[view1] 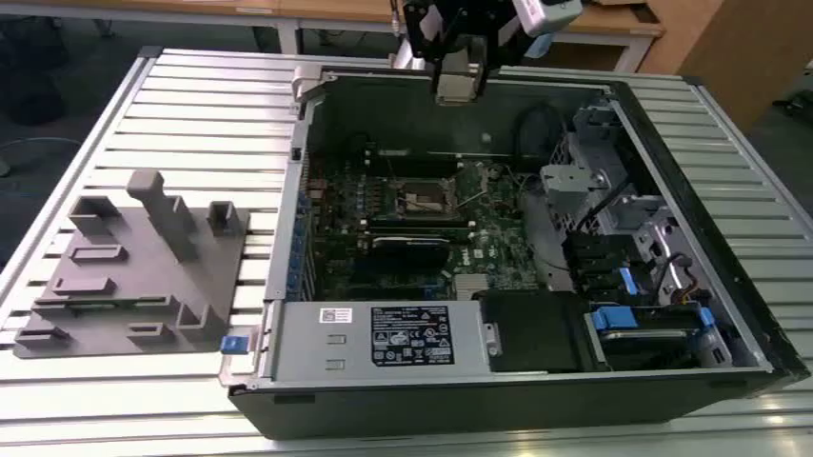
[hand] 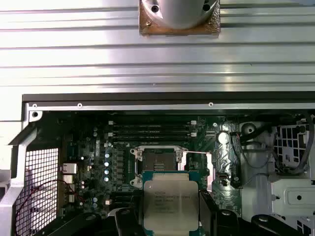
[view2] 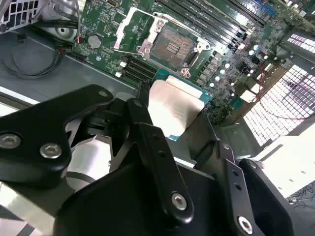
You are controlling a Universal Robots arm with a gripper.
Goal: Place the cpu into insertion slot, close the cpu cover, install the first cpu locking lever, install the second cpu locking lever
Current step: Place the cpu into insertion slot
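**A:** Dull grey metal, flat and square: that is the cpu (hand: 170,204), and the tool (hand: 170,219) is closed on its two side edges.

**B:** How does it stand to the insertion slot (hand: 156,161)?

**A:** Well apart. In the exterior view the tool hangs over the far wall of the computer case (view1: 508,409). The slot lies lower down, near the middle of the green motherboard (view1: 496,238). The socket is bare, and the cpu cover (view2: 122,30) is swung open just beside it, so the way in looks free.

**B:** What makes this placement go well?

**A:** My judgement is to square the chip's edges to the slot's silvery rim first and keep it level. Then lower it straight, with no sideways slide, because the contact field looks delicate. The chip must also be turned the right way round, and I cannot tell from here whether it is. The grip should let go only once the chip lies flat inside the rim, and the descent should stay clear of the raised cover.
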